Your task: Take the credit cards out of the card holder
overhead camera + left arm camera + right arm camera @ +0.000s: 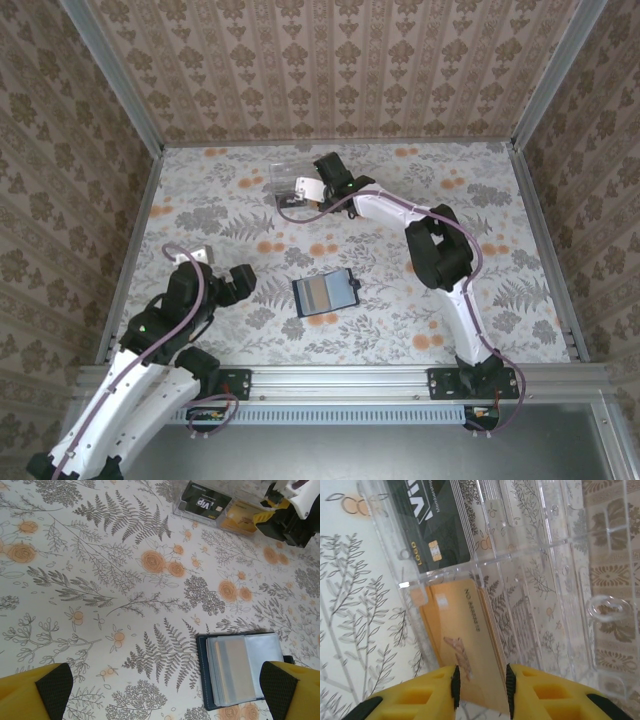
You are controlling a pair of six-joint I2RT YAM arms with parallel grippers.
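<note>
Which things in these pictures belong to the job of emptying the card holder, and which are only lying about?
Job: card holder; orange card; black card; clear box, with both cards inside; right gripper, jaws either side of the orange card.
Lying about: left gripper, open.
</note>
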